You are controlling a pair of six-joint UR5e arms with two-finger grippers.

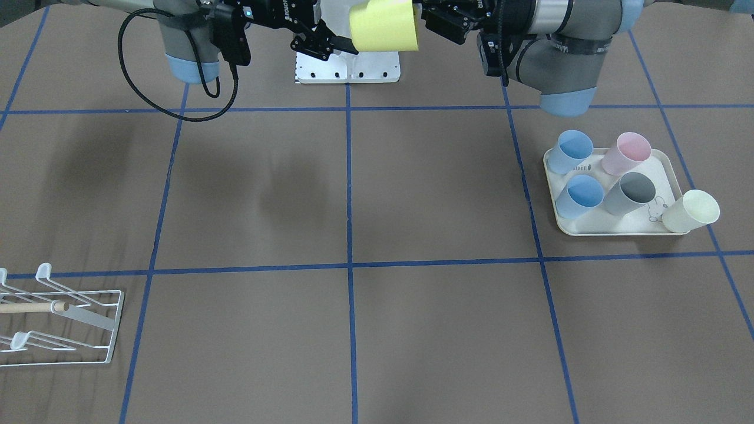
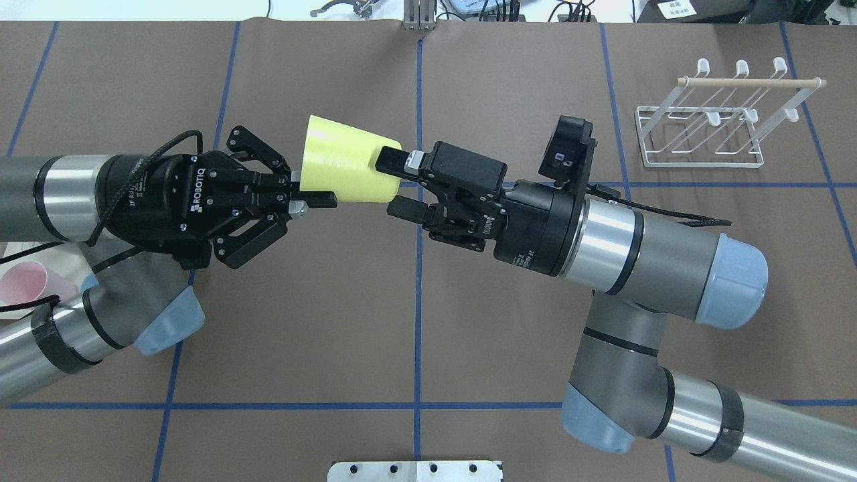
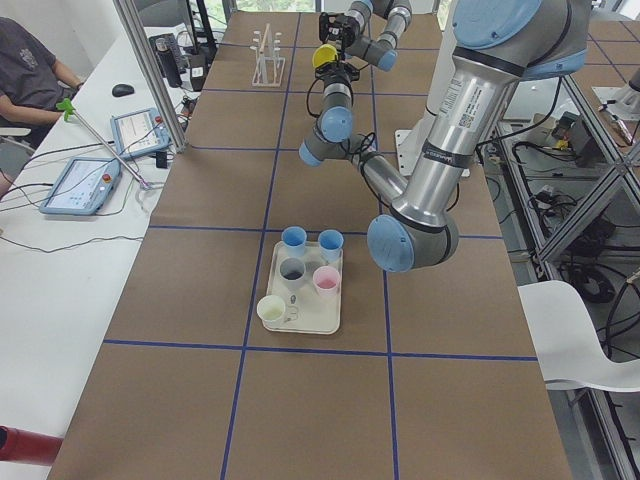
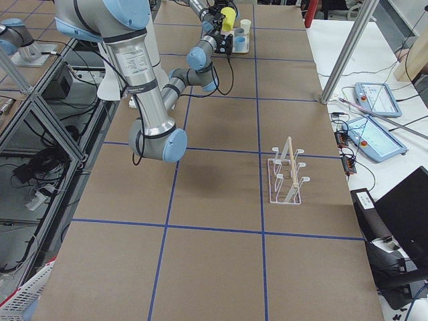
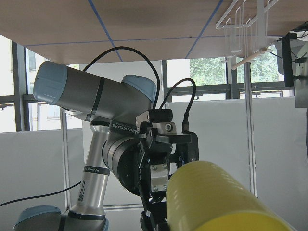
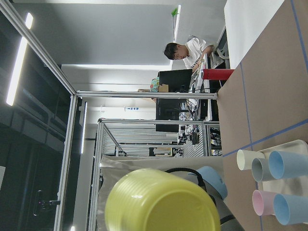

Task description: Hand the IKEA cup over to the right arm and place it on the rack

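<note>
Two end effectors are seen close together above the bench [image 2: 469,314], with one yellow cup [image 2: 345,167] held in the air between them, lying on its side. The cup's wide rim is pinched by the left end effector [image 2: 323,195]. Its jaws are nearly closed on the wall, with one finger seen along the outside and the other presumably hidden inside. The right end effector [image 2: 397,185] is spread wide, its jaws set on either side of the cup's narrow base. No firm clamp is shown, and whether the pads touch cannot be told. Handover is judged about midway: cup lifted and presented, receiving grip not yet made, left release not yet done. The rack [image 2: 714,119], white wire with a wooden rod [image 2: 750,82], is seen well apart on the robot's right side of the bench, with nothing hung on it. Other cups [image 1: 580,197] are seen on the tray [image 1: 612,227] at the robot's left, and a cream cup [image 1: 692,212] at its corner. To be done: right clamp, left let-go, carry to rack, placing
</note>
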